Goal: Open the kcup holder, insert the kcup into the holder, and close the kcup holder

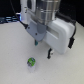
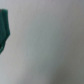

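- Table (image 1: 12, 55): pale, plain surface filling most of the exterior view; nothing else resting on its lower half but the pod.
- Arm (image 1: 47, 12): large white and grey body occupying upper centre and right of the exterior view, angled down toward frame centre.
- Kcup holder: not identifiable in either view; location cannot be told.
- Gripper (image 1: 41, 44): dark fingers hanging at centre of the exterior view, above and to the upper right of the pod, apart from it. Nothing seen between the fingers; whether spread or closed cannot be told at this blur.
- Dark green shape (image 2: 4, 30): at left edge of the wrist view, too blurred to identify.
- Kcup (image 1: 31, 62): small bright green pod, lower centre of the exterior view, alone on the table, untouched.
- Step in hand, by judgement: reaching for the pod. Advised: centre over it, descend straight, close only with fingers on both sides, avoid nudging it into a roll.
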Robot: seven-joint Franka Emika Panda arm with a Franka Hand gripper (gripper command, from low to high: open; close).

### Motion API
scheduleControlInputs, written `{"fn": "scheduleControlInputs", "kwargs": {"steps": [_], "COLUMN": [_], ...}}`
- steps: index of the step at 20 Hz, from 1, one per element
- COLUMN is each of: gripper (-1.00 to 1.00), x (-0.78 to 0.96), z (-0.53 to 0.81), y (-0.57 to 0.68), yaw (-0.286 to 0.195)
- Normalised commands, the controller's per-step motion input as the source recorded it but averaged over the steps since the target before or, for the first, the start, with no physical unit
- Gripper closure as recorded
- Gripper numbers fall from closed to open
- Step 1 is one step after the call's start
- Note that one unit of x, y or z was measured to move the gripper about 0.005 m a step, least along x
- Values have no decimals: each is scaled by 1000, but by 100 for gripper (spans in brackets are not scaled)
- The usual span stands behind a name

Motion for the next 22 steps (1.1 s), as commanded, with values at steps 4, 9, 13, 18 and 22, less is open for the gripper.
{"fn": "scheduleControlInputs", "kwargs": {"steps": [4,9,13,18,22], "gripper": [-100,-100,-100,-100,-100], "x": [377,520,330,301,136], "z": [2,-48,-163,-157,-72], "y": [-526,-310,-220,-192,0], "yaw": [-174,-146,-110,-87,-38]}}
